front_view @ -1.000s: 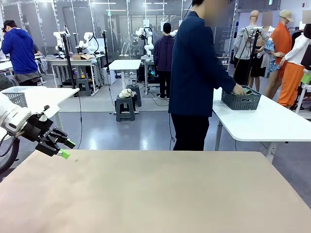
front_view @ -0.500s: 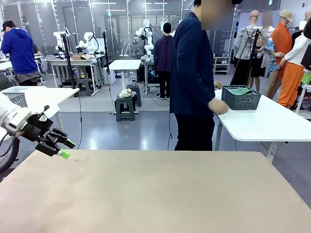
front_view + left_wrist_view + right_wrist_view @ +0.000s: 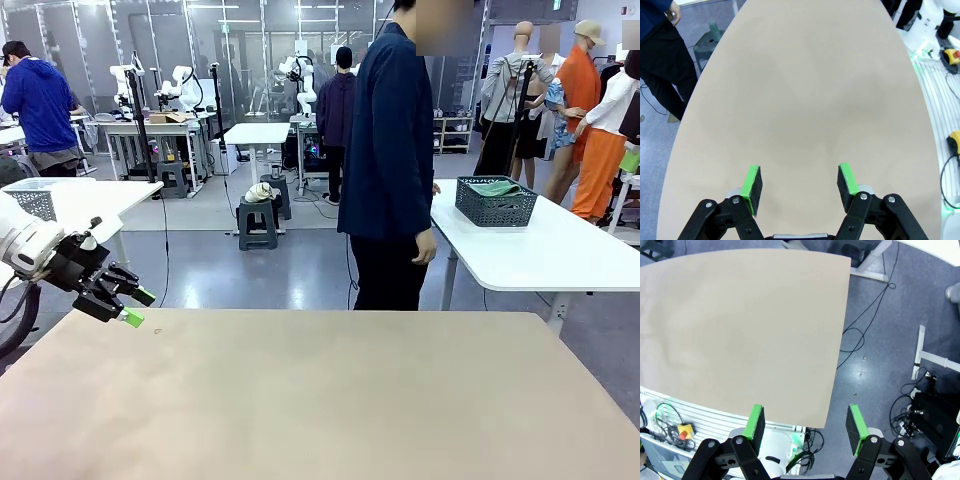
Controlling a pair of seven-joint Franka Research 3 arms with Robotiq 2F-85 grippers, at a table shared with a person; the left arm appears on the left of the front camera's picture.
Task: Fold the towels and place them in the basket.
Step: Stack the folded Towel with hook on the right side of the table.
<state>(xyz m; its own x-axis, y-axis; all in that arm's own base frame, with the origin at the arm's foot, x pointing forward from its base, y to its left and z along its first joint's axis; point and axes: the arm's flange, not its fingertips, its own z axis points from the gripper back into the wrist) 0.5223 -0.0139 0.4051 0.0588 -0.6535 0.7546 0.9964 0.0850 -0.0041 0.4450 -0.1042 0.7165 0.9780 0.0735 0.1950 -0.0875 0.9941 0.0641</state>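
1. The dark grey basket [image 3: 497,203] with a green towel [image 3: 497,188] on top sits on the white side table [image 3: 560,262], well apart from the tan worktop [image 3: 330,400]. Risk: neither arm could likely reach it there.
2. The left gripper [image 3: 128,305] hangs at the worktop's left edge, jaws spread and holding nothing; the right gripper [image 3: 805,424] looks down past the worktop's edge, jaws likewise spread.
3. Compared with 1 second ago, the person [image 3: 392,160] has taken a hand out of the basket and lowered it; the left gripper has not moved.
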